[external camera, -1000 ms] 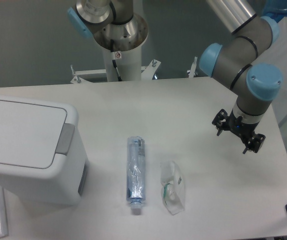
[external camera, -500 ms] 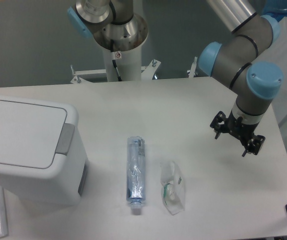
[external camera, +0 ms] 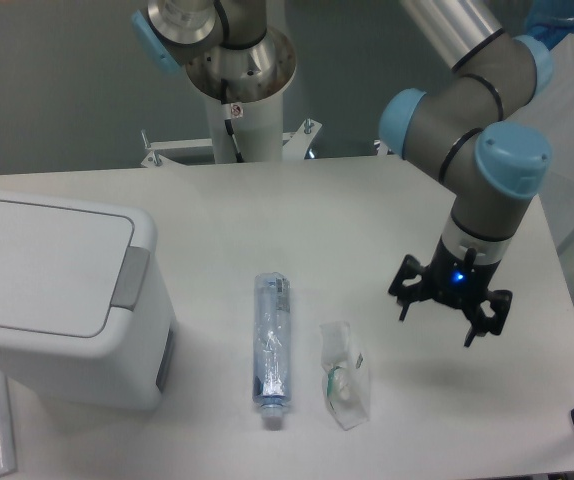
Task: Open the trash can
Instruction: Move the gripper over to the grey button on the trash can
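Trash can (external camera: 52, 295) at 9 o'clock on the table (external camera: 297, 215), lid flat and shut, grey push tab (external camera: 131, 277) facing 3 o'clock toward the arm, likely for easy reach. Plastic bottle (external camera: 271, 338) and clear crumpled bag (external camera: 344, 375) lie side by side near 6. Gripper (external camera: 451, 307) at 3 o'clock, well apart, fingers spread, holding nothing.

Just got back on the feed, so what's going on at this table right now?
The gripper hangs open and empty over the right side of the table, holding nothing. The trash can sits at the far left with its lid shut and its grey push tab untouched, well apart from the arm. Between them lie a plastic bottle and a small clear bag, flat on the table.
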Available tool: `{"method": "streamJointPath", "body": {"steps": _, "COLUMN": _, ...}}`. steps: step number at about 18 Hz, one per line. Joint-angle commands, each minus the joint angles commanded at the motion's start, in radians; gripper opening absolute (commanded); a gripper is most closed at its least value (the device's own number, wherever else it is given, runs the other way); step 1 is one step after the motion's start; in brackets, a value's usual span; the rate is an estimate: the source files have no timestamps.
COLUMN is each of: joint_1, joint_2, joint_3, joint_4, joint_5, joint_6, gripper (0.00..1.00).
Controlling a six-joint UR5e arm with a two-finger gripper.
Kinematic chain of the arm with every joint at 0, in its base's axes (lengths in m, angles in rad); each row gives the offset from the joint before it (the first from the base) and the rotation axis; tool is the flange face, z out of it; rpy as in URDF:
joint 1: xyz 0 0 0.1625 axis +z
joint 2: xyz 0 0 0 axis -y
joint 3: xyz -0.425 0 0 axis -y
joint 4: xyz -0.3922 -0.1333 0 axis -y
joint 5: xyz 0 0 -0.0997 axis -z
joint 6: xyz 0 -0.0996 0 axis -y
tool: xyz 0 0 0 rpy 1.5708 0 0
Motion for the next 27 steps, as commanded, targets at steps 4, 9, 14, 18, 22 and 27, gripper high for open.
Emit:
{"method": "streamJointPath", "body": {"steps": 4, "joint_1": -0.072, "joint_2": -0.009, "joint_3": 0.072, "joint_4": 0.000, "joint_5": -0.005, "joint_6": -0.149, "gripper": 1.00}}
{"method": "streamJointPath", "body": {"steps": 9, "joint_1": -0.127, "joint_2": 0.017, "joint_3": 0.095, "joint_4": -0.002, "joint_5": -0.150, "joint_6": -0.328, "gripper": 1.00}}
{"method": "streamJointPath", "body": {"steps": 14, "joint_1": -0.161, "joint_2": 0.110, "joint_3": 0.085, "joint_4": -0.006, "joint_5": -0.274, "joint_6": -0.395, "gripper": 1.00}}
{"method": "streamJointPath", "body": {"steps": 18, "joint_1": -0.193, "joint_2": 0.184, "joint_3": 0.013, "joint_4": -0.006, "joint_5": -0.317, "joint_6": -0.422, "gripper": 1.00}}
{"method": "streamJointPath", "body": {"steps": 22, "joint_1": -0.212, "joint_2": 0.261, "joint_3": -0.104, "joint_4": 0.002, "joint_5": -0.321, "joint_6": -0.415, "gripper": 1.00}}
{"method": "streamJointPath", "body": {"steps": 27, "joint_1": -0.236, "joint_2": 0.311, "joint_3": -0.184, "joint_4": 0.003, "joint_5": -0.319, "joint_6": -0.421, "gripper": 1.00}}
